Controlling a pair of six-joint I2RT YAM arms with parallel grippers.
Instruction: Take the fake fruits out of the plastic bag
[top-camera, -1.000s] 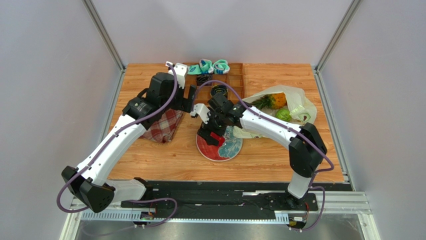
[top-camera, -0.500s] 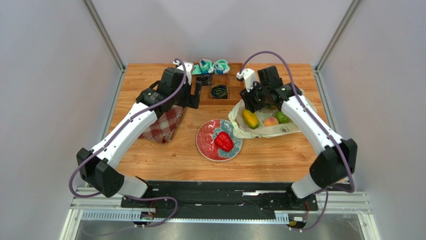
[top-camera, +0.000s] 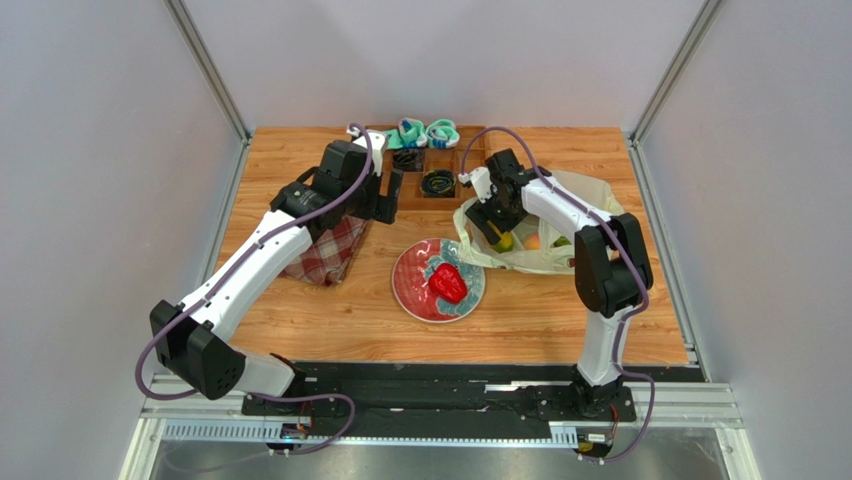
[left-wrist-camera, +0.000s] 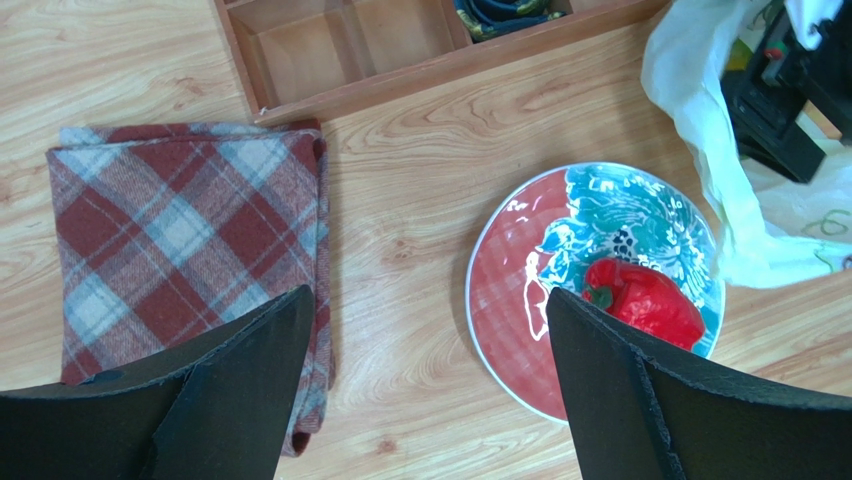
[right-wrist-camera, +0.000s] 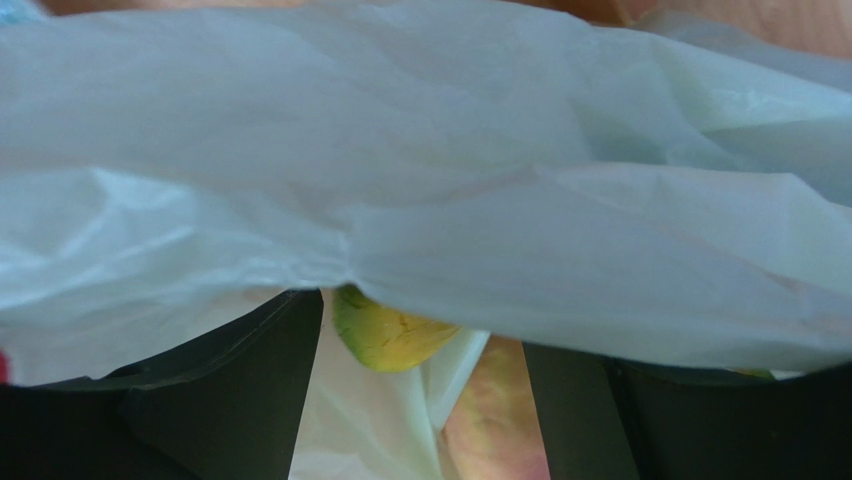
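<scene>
1. Right tool (right-wrist-camera: 422, 325) is hanging at the mouth of the plastic bag (top-camera: 545, 255), which is lying on the desk (top-camera: 330, 320) just beside the plate (top-camera: 415, 300). Its fingers are standing wide apart w/ nothing pinched. Bag film is draping across the wrist view just ahead of them.
2. Left tool (left-wrist-camera: 425, 300) is hovering wide open & empty, looking down btwn the plaid cloth (left-wrist-camera: 190, 240) and the plate.
3. Fake fruits (top-camera: 533, 242): the red pepper (left-wrist-camera: 645, 300) is already lying on the plate. The mango (right-wrist-camera: 390, 335), peach (right-wrist-camera: 500, 420) & a green piece (top-camera: 562, 240) are sitting inside the bag. Film and arm are hiding anything else in there.
4. Handling (my guess): the fruits are looking like hollow moulded plastic, so prob. light, rigid, glossy and slippery. Rounded sides are likely squirting out of a shallow pinch. I'm suggesting gripping the mango across its narrow middle, fingers squarely opposed.
5. Bag: thin, crinkly, translucent cream film, limp and sagging over the contents. It's prob. snagging btwn fingers and lifting along w/ a fruit, being too light to stay put. The rim may be needing a hold from the left tool.
6. Other materials: the desk is showing smooth wood grain. The plate is round & glazed, red w/ a teal pattern. The cloth is soft woven plaid, folded. The wooden tray (left-wrist-camera: 400, 40) is showing square compartments.
</scene>
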